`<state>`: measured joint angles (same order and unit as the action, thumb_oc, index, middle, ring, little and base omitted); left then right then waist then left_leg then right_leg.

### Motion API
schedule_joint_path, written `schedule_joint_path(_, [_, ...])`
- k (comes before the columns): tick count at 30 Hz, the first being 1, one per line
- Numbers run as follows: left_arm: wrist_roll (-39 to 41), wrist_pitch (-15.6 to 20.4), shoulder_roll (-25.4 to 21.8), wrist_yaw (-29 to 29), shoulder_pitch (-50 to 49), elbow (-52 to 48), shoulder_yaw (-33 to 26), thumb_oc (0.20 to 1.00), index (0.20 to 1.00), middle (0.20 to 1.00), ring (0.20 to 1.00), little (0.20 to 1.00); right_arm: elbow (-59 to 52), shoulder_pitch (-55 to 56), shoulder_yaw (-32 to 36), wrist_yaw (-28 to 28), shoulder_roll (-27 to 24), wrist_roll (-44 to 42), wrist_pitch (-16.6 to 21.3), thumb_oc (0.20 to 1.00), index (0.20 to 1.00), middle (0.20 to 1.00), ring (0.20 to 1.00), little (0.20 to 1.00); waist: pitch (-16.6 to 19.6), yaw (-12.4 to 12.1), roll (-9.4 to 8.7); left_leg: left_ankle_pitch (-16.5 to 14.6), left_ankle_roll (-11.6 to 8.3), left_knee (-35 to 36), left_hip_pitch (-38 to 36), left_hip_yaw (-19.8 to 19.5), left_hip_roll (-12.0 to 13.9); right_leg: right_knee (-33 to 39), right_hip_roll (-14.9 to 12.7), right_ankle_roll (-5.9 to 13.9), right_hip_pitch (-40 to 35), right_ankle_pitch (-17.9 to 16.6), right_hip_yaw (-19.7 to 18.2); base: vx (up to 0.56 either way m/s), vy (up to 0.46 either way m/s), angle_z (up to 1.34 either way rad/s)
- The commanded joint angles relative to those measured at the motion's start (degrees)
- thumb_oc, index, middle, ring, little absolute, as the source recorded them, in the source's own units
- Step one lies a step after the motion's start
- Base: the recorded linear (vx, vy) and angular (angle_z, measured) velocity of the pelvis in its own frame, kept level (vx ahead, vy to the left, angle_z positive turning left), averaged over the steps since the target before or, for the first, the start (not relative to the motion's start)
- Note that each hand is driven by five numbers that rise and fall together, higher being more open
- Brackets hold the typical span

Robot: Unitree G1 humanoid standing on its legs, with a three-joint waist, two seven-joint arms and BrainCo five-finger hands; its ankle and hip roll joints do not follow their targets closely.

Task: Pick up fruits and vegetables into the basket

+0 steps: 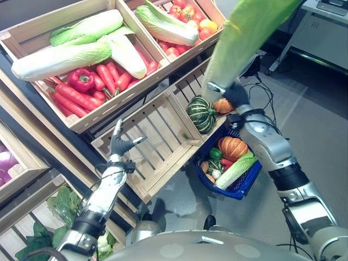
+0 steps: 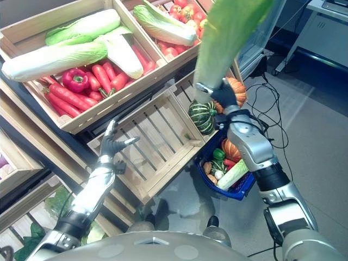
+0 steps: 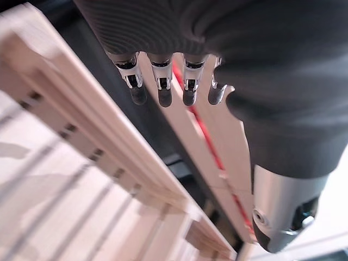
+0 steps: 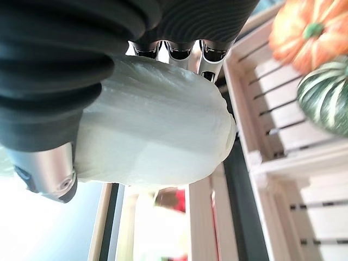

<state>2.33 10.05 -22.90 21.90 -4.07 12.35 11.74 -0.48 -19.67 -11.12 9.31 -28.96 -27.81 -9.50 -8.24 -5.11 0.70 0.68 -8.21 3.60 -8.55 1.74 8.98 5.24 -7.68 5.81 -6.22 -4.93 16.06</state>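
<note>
Right hand (image 1: 235, 95) is grasping a napa cabbage (image 1: 244, 38) above blue basket (image 1: 244, 185) holding pumpkin (image 1: 232, 148), cabbage; left hand (image 1: 120, 144) is hanging released over slatted crate (image 1: 157, 136).

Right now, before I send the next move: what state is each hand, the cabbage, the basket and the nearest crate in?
Right hand: shut on the cabbage's pale base.
Napa cabbage: lifted, held upright above the basket.
Left hand: open, holding nothing, over the slatted crate.
Blue basket: standing below the right forearm, already holding produce.
Slatted crate: bare under the left hand.
</note>
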Motion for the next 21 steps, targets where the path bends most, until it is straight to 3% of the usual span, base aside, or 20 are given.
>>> schedule_joint_path(1, [-1.1,6.3,-4.2,-1.1,-0.3,-0.6,-2.6,1.000,1.000,1.000,1.000,1.000,-6.6,0.9,4.3,-0.7,-0.2,1.0,8.1,0.200,0.200,0.200,0.200,0.200,1.4,0.1,-3.03,-5.0,2.25,-4.0,1.8,3.9,1.1,-7.0,-5.0,3.02,-0.3,7.0,-1.9,0.00,0.000,0.00])
schedule_joint_path(6, [-3.6,7.1,-4.9,-4.5,-6.2,1.3,-6.7,1.000,1.000,1.000,1.000,1.000,-5.5,10.1,9.9,-0.6,-0.3,1.5,12.2,0.200,0.200,0.200,0.200,0.200,-0.4,0.7,-2.22,-5.0,2.54,-4.7,3.1,4.3,1.5,-9.4,-5.2,3.09,1.8,8.1,-1.9,-0.02,-0.042,-0.03])
schedule_joint_path(11, [-4.3,6.9,-7.0,-9.2,-7.2,3.7,-5.3,1.000,1.000,1.000,1.000,1.000,0.1,12.4,12.5,0.8,0.1,-1.7,13.4,0.200,0.200,0.200,0.200,0.200,-4.7,2.0,-0.53,-4.6,2.70,-7.7,8.1,4.0,2.1,-14.9,-5.0,2.34,8.3,9.9,-2.6,-0.16,-0.069,-0.07])
schedule_joint_path(16, [-5.2,8.1,-8.3,-5.7,-6.3,6.3,-1.9,1.000,1.000,1.000,1.000,1.000,8.5,10.2,14.3,1.5,-1.0,-6.0,16.0,0.200,0.200,0.200,0.200,0.200,-10.9,2.9,2.05,-3.4,2.37,-10.0,14.0,3.7,2.2,-19.5,-5.0,1.17,14.9,10.9,-2.8,-0.21,-0.020,0.01])
schedule_joint_path(17, [-4.1,7.6,-8.0,-1.8,-5.9,10.0,-0.8,1.000,1.000,1.000,1.000,1.000,13.1,9.0,14.8,0.7,-1.6,-9.9,17.0,0.200,0.200,0.200,0.200,0.200,-13.3,3.0,3.21,-2.6,2.10,-11.0,16.4,3.6,2.0,-21.5,-5.2,0.59,17.3,11.2,-3.0,-0.18,-0.007,-0.02])
schedule_joint_path(21, [-0.2,6.2,-5.3,0.0,-5.0,18.8,-0.6,1.000,1.000,1.000,1.000,1.000,21.0,5.7,14.8,0.6,-2.6,-14.4,17.6,0.200,0.200,0.200,0.200,0.200,-16.8,2.8,5.21,-1.7,1.76,-13.4,21.0,3.2,1.2,-26.4,-6.1,-0.31,22.4,12.5,-3.4,-0.11,-0.009,-0.04])
